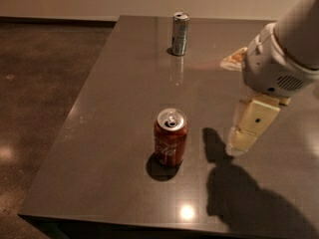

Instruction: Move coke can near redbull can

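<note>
I have the end effector (240,144) hanging over the right side of the table (99,133), pointing down and a little to the left, its tip well above the surface. From this angle I cannot tell how far open it is. It has hold of nothing that I can see. The pale wrist housing (276,68) sits above it, and the arm runs up out of the top right corner. Its shadow (239,193) falls dark on the table below, towards the near right.

The coke can (170,136) stands upright to the left of the end effector, near it but apart from it, in the near middle of the table, silver top and tab facing up. The redbull can (180,33) stands upright at the far edge, well apart from the coke can and almost straight behind it. A small light-coloured object (233,61) peeks out from behind the wrist housing; I cannot make out what it is. Brown floor (40,83) lies to the left of the table.
</note>
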You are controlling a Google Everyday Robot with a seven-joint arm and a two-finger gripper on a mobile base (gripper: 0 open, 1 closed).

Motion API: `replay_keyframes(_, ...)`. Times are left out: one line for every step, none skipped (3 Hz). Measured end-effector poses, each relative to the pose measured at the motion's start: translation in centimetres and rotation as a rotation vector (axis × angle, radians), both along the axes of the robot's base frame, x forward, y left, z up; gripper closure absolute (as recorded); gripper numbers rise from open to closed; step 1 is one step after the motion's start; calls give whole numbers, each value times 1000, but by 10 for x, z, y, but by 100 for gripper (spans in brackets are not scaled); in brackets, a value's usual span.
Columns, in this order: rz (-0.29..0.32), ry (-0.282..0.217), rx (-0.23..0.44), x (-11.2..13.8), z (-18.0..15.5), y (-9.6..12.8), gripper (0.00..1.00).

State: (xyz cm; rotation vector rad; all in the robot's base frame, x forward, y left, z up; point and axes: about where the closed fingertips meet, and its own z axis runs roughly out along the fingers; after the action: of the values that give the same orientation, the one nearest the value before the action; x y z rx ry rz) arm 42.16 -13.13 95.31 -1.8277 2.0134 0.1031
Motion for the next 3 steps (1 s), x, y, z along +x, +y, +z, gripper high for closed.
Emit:
replay_keyframes(78, 30, 32, -9, -29, 40, 0)
replay_keyframes(118, 41, 54, -14, -41, 61, 0)
replay_keyframes(160, 48, 85, -17, -46, 84, 0)
